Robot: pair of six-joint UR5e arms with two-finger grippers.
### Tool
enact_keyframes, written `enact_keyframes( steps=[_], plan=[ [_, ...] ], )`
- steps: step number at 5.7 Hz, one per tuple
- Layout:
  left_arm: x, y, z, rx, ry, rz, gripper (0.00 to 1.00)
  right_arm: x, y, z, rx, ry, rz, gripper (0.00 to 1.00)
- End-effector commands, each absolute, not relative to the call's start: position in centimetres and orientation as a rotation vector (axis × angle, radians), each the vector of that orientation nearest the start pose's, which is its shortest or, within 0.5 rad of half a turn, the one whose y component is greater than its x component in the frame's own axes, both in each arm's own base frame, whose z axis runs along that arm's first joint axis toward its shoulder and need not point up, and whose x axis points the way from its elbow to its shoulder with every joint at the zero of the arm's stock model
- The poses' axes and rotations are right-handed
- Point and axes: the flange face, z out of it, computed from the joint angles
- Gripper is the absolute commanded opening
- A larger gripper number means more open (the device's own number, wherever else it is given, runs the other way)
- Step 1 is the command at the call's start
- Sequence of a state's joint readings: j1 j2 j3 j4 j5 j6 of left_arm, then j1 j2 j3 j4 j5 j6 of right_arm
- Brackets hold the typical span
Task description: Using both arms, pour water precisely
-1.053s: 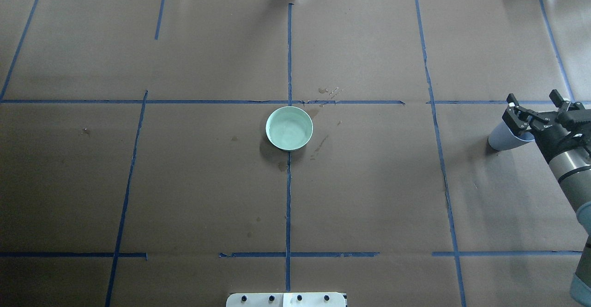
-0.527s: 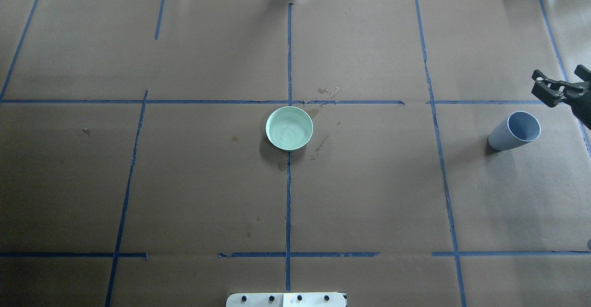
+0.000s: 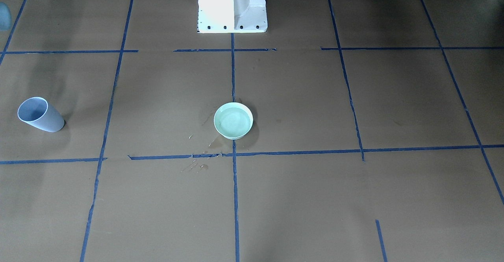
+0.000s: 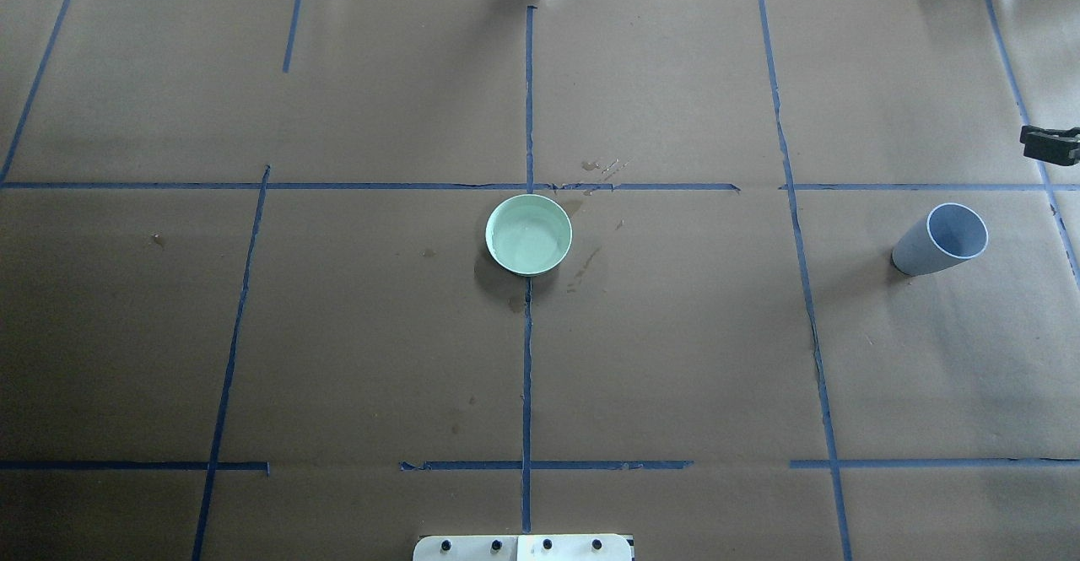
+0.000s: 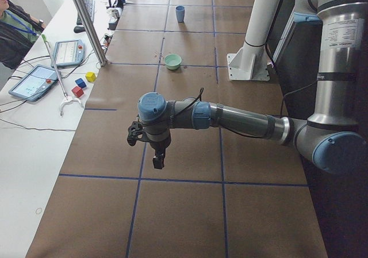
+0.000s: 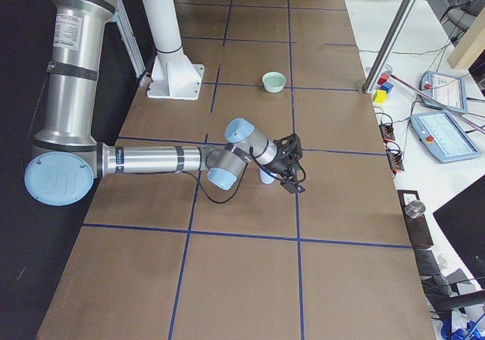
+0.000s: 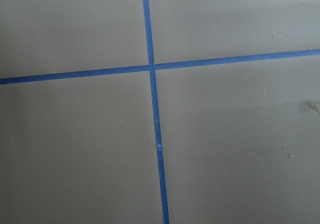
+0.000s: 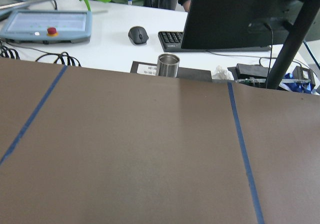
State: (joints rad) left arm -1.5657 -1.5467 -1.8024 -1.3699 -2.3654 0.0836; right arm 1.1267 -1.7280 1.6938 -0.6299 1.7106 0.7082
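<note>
Table point(image 4: 380, 333) bears bowl point(image 4: 529, 272) of water point(image 4: 529, 236).

Even indoor light casts soft shadows; the white pedestal point(image 3: 232, 2) is overexposed.

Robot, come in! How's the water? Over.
Left hand, right hand empty, both open. Water in green bowl, drops spilt beside it. Cup stands alone. Nothing in the way.

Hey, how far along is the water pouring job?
Nearly finished, it seems. Done: water sits in the green bowl, with spilt drops beside it, and the grey cup stands free on the table. In hand: nothing; the right gripper is clear of the cup, the left gripper far away. Left: probably just parking.
</note>
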Motion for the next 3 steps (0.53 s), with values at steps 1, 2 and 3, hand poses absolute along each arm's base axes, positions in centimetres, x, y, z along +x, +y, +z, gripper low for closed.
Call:
enact_keyframes(
  steps=[1, 2, 3],
  plan=[
    [-5.9, -47.8, 56.8, 0.033, 0.794, 0.052, 1.0, -2.9, -47.7, 60.3, 0.471, -0.583, 0.019, 1.0],
    [-5.6, -48.1, 56.6, 0.032, 0.794, 0.045, 1.0, 0.4, -47.9, 61.0, 0.373, -0.604, -0.072, 1.0],
    [-5.6, -48.7, 55.9, 0.036, 0.793, 0.025, 1.0, 2.8, -47.8, 61.4, 0.265, -0.67, -0.099, 1.0]
  ],
)
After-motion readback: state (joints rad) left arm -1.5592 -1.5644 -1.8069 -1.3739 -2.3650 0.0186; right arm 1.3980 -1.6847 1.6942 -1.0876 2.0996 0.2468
